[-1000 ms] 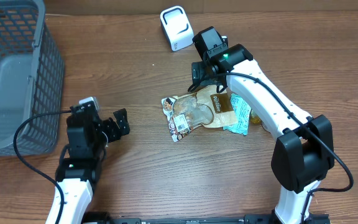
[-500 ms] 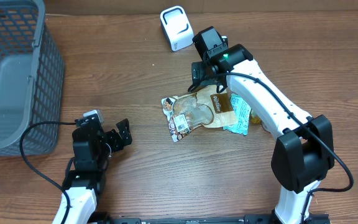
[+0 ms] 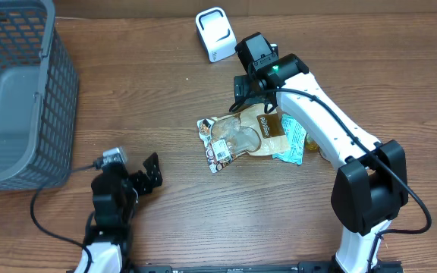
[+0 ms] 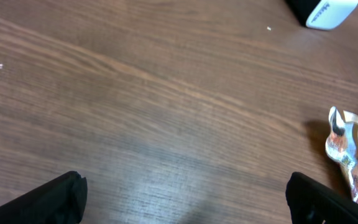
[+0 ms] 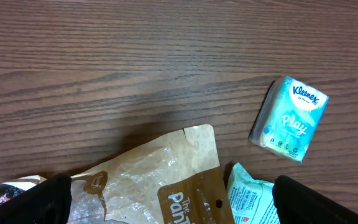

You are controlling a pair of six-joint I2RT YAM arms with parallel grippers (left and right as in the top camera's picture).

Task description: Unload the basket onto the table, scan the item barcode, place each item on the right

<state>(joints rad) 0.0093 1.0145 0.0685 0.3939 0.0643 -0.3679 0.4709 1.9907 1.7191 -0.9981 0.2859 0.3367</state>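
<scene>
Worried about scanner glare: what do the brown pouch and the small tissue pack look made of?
Brown pouch: apparently matte kraft paper, creased, with a crinkly clear film window that shows highlights. Tissue pack: probably thin printed plastic film, faintly glossy, soft-cornered; the finish is hard to judge.

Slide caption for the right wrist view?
Open right gripper over brown paper pouch, light-blue Kleenex tissue pack beside it.

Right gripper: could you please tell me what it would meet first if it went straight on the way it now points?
Probably the brown pouch, lying ahead between the right gripper's open fingers; depth is unclear.
</scene>
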